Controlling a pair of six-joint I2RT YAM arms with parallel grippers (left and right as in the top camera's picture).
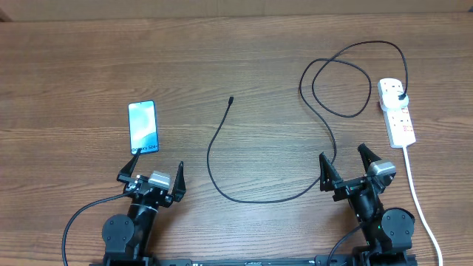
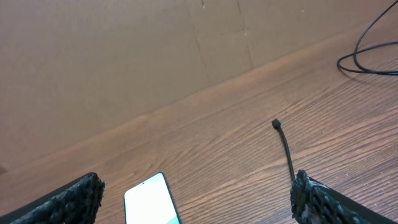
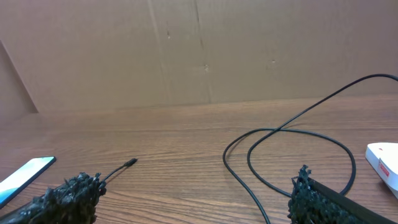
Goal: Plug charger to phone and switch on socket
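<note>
The phone [image 1: 143,126] lies flat at the left with its screen lit; it also shows in the left wrist view [image 2: 151,202] and the right wrist view [image 3: 23,177]. The black charger cable [image 1: 251,198] curves across the table, its connector tip [image 1: 231,100] free at the middle and its black plug [image 1: 400,97] sitting in the white socket strip [image 1: 397,112] at the right. The tip shows in the left wrist view [image 2: 275,125] and the right wrist view [image 3: 129,163]. My left gripper [image 1: 152,177] is open just in front of the phone. My right gripper [image 1: 349,167] is open by the cable.
The socket's thick white lead [image 1: 417,196] runs down the right side past my right arm. The cable makes loops [image 1: 340,85] left of the socket. A cardboard wall [image 3: 199,50] stands behind the wooden table.
</note>
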